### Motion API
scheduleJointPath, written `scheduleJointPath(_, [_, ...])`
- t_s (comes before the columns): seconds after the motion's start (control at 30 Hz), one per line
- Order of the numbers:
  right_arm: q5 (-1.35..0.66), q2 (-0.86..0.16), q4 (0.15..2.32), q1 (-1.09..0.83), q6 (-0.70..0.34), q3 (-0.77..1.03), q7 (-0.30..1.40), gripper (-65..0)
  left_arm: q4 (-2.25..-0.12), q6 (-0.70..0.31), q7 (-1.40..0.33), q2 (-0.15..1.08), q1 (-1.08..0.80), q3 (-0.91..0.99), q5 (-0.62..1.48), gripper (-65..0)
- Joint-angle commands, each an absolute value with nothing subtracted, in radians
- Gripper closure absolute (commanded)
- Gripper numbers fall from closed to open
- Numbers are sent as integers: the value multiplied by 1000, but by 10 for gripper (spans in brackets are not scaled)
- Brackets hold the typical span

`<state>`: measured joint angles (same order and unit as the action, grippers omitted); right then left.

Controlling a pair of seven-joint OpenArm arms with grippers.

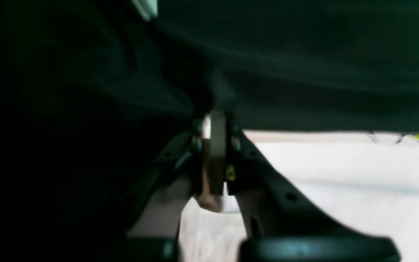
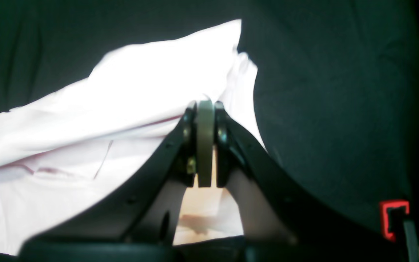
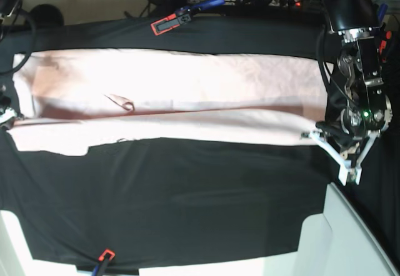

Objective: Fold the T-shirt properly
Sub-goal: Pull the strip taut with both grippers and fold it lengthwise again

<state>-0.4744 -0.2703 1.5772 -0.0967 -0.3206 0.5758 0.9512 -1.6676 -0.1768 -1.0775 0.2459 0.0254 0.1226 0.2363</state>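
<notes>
black cloth (image 3: 187,195) covers the whole table, wrinkled, with orange-red clamps at the far edge (image 3: 165,25) and the near edge (image 3: 105,255). a white box (image 3: 331,238) sits at the near corner, on the left arm's side. cables and a blue thing lie behind the table. the t-shirt (image 3: 175,95) is pale pink, spread in a long band across the far half of the table, one long edge folded over onto itself. left gripper (image 3: 310,135) is raised over the table at one end of the band, jaws pinched together on the shirt's edge, arm bent steeply above it. right gripper (image 2: 205,145) is at the other end, barely inside the base view, jaws closed on the shirt edge, i think; its wrist view is overexposed there.
</notes>
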Motion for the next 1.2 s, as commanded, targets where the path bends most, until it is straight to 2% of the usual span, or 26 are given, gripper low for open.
scheduleJointPath(0.0, [-483,-291,1595,-96,-318,581,924,0,-1687,-173,-1069,268,21,124,229,0])
scheduleJointPath(0.27, [-487,-288,1595,-163,-318,582,928,0,-1719,-173,-1013,292,-84,124,228,0])
scheduleJointPath(0.53, [-483,-240,1595,-200,-320,575,931,0,-1744,-173,-1009,309,-139,133,228,0])
scheduleJointPath(0.67, [-481,-225,1595,-216,-320,575,923,0,-1742,-173,-946,312,-188,133,223,0])
scheduleJointPath(0.87, [-481,-228,1590,-222,-321,575,921,0,-1742,-173,-921,306,-237,131,101,0])
scheduleJointPath(1.17, [-478,-246,1567,-223,-323,568,881,0,-1632,-173,-869,308,-262,124,87,0])
